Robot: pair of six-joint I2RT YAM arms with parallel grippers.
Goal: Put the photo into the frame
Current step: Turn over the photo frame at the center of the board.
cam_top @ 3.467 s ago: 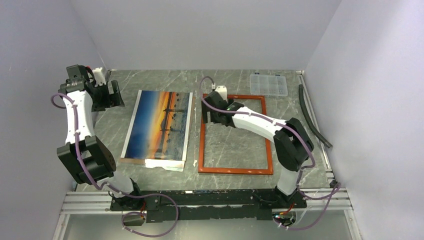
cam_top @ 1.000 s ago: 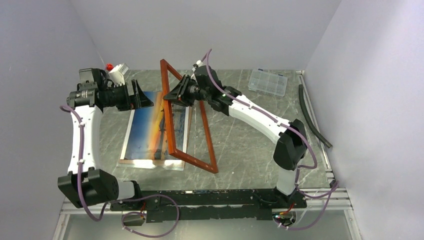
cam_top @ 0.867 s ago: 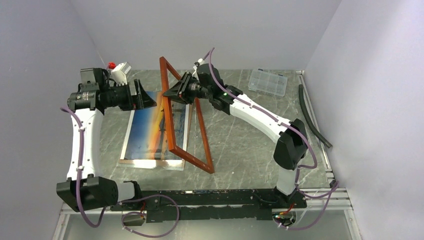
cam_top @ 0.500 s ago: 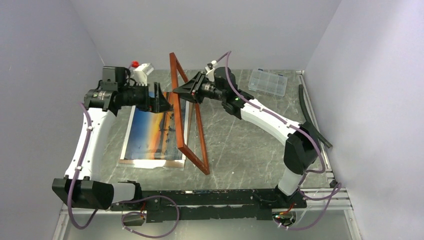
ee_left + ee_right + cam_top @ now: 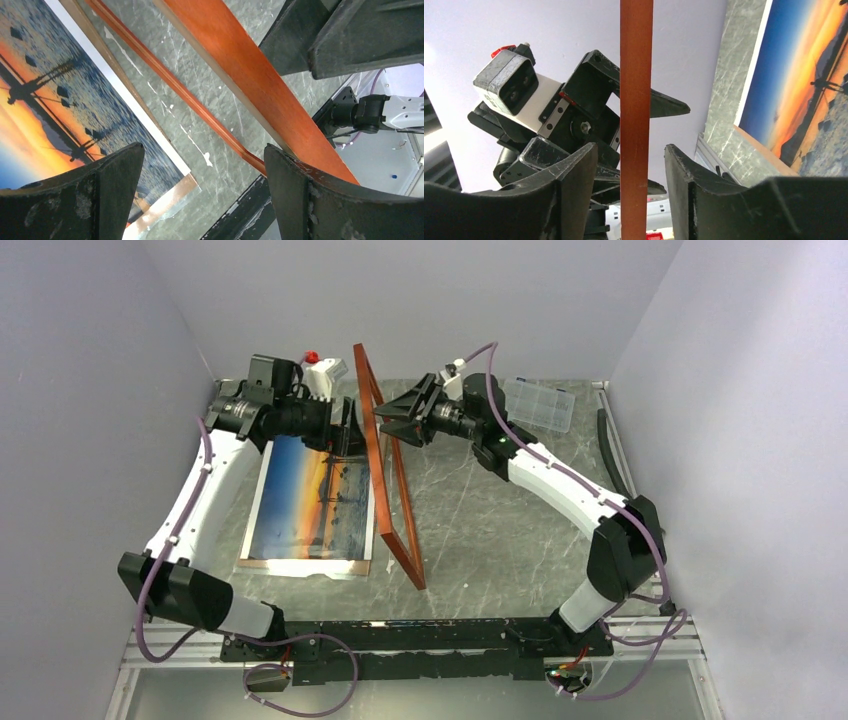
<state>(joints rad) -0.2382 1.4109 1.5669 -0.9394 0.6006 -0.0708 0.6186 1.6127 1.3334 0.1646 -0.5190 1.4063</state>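
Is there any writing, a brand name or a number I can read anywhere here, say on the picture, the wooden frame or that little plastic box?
None: no word, number or sign can be read in any view.
The photo shows only a sunset scene, with no caption.
The frame is plain wood, unmarked.
The clear plastic box shows no label; it is too small to tell more.

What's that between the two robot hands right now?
The red-orange frame, standing on edge: its upper bar passes between the left hand and the right hand, clearest in the top view.
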